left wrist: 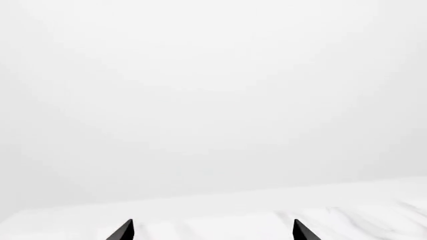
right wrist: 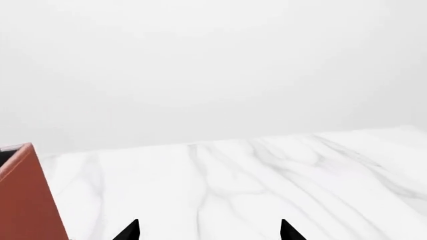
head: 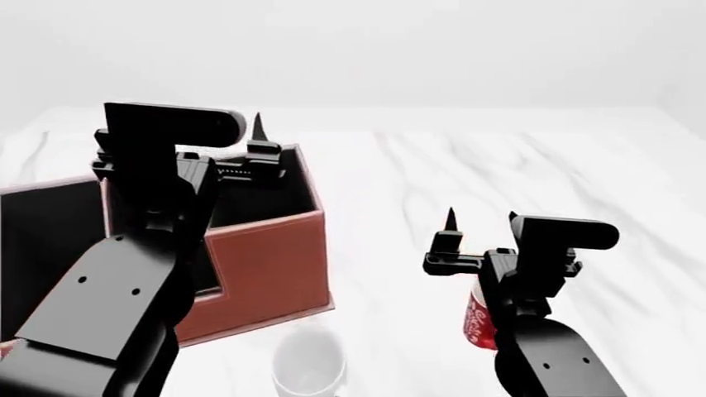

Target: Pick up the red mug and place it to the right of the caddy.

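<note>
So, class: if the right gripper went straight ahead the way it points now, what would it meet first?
Probably nothing: ahead of the right gripper lies only bare marble table. The caddy stands off to one side, though depth is unclear.

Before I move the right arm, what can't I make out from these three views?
- Red mug: head view, mostly hidden behind the right arm; handle and rim unseen. Absent from both wrist views.
- White mug: head view, cut by the bottom edge, pale against the marble.
- Caddy: left part hidden by the left arm.
- Wrist views: only finger tips show, spread apart.
</note>
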Available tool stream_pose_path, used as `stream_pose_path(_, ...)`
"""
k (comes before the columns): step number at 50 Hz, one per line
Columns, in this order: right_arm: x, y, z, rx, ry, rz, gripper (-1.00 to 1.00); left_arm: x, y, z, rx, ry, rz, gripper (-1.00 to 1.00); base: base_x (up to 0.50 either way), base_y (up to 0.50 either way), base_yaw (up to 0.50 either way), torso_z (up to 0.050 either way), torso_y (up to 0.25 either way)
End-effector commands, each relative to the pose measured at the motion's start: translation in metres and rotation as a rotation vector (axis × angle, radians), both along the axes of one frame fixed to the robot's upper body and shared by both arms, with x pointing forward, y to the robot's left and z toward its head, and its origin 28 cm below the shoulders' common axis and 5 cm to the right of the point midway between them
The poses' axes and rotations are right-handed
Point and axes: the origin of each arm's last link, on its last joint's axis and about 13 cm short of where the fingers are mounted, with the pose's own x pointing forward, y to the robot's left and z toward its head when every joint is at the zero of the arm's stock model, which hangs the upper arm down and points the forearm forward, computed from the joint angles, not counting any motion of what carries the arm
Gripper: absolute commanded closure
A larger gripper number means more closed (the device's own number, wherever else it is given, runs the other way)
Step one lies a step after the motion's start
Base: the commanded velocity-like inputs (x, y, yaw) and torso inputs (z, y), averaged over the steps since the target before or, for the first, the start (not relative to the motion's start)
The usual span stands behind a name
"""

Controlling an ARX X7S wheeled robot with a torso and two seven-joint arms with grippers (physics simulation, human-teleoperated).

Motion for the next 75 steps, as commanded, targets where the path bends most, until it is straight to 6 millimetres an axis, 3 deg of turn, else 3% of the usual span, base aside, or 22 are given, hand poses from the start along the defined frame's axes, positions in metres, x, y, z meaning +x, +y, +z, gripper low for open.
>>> stream_pose_path(1, 0.001, 0.001, 0.000, 0.010, 0.006, -0.004, -1.00, 0.000, 0.001, 0.000, -0.003, -0.005, 0.005, -1.00, 0.50, 0.00, 0.00, 0.000, 0.011)
stream_pose_path(8, -0.003, -0.003, -0.001, 0.019, 0.002, -0.039, -1.00, -0.002, 0.002, 0.002, -0.008, -0.014, 0.006, -1.00, 0.07, 0.00, 0.00, 0.000, 0.002)
stream_pose_path(12, -0.016, -0.004, -0.001, -0.023, -0.071, -0.029, -1.00, -0.002, 0.003, 0.003, -0.009, -0.016, 0.006, -1.00, 0.00, 0.00, 0.00, 0.000, 0.000)
stream_pose_path(24, -0.072, -0.021, -0.015, -0.010, -0.027, -0.012, -1.00, -0.004, 0.002, 0.002, -0.015, -0.012, -0.001, -1.00, 0.00, 0.00, 0.00, 0.000, 0.000)
stream_pose_path(28, -0.078, -0.024, -0.019, -0.005, -0.013, -0.025, -1.00, -0.005, 0.002, 0.003, -0.014, -0.013, -0.003, -1.00, 0.00, 0.00, 0.00, 0.000, 0.000)
stream_pose_path(35, -0.103, -0.030, -0.043, -0.015, 0.038, -0.030, -1.00, -0.004, 0.003, 0.004, -0.014, -0.017, 0.000, -1.00, 0.00, 0.00, 0.00, 0.000, 0.000)
stream_pose_path(55, -0.123, -0.034, -0.060, -0.012, 0.100, -0.038, -1.00, -0.003, 0.004, 0.004, -0.015, -0.016, 0.009, -1.00, 0.00, 0.00, 0.00, 0.000, 0.000)
stream_pose_path(75, -0.121, -0.033, -0.067, -0.013, 0.137, -0.015, -1.00, -0.001, 0.005, 0.002, -0.020, -0.011, 0.013, -1.00, 0.00, 0.00, 0.00, 0.000, 0.000)
